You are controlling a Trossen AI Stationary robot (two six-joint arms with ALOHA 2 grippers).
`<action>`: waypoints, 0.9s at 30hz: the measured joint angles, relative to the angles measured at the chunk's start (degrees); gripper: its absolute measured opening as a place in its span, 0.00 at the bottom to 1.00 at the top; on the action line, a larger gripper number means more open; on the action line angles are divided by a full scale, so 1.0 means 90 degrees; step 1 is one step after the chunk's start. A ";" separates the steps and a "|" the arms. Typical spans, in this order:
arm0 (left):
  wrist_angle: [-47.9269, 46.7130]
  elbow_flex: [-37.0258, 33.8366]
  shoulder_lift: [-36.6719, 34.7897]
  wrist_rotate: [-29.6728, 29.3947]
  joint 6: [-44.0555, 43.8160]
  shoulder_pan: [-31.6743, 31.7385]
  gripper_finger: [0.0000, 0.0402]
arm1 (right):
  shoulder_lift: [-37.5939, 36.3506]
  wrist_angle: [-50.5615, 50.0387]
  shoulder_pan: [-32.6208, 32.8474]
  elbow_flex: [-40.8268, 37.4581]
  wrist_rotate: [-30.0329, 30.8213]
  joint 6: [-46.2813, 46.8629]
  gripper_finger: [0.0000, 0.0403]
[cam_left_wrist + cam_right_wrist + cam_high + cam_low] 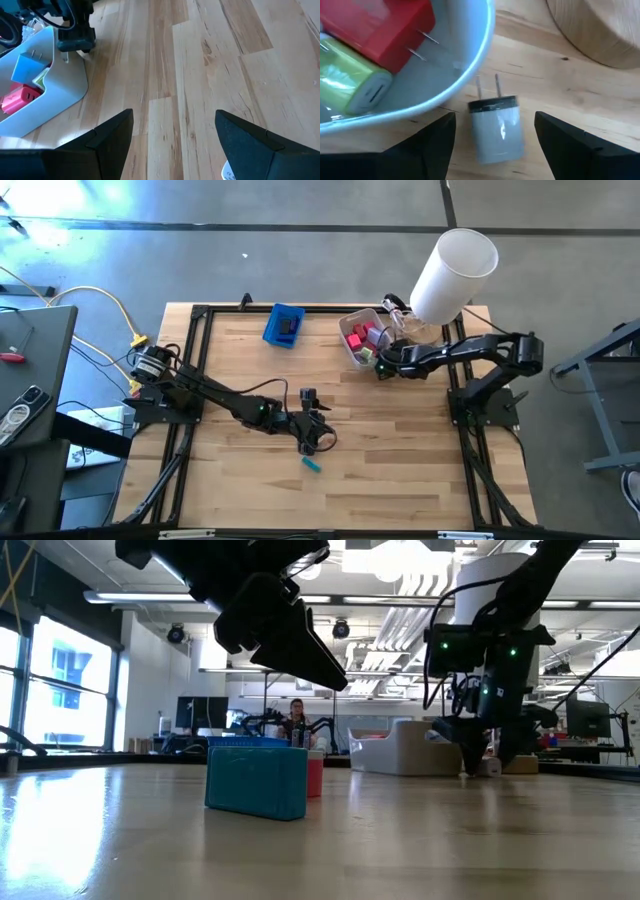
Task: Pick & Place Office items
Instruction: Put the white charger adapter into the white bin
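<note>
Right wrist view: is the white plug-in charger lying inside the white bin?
No. The white charger lies on the wooden table just outside the bin wall, between the open right gripper fingers.

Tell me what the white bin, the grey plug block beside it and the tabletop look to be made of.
White bin: likely plastic, smooth, thin rounded wall with soft sheen.
Grey plug block: glossy plastic body, judging by its highlights, with two thin prongs that look metallic.
Tabletop: wood planks, visible grain and knots, somewhat glossy.

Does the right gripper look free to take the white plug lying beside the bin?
Probably yes. The right gripper is open, with the white plug lying between its fingers on bare wood. The bin rim sits close to the plug's prongs and may crowd one finger.
</note>
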 joint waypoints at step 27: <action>-0.0061 0.0000 0.0001 0.0024 -0.0002 0.0000 0.68 | -0.0353 -0.0686 0.0445 0.0001 -0.0025 -0.0739 0.28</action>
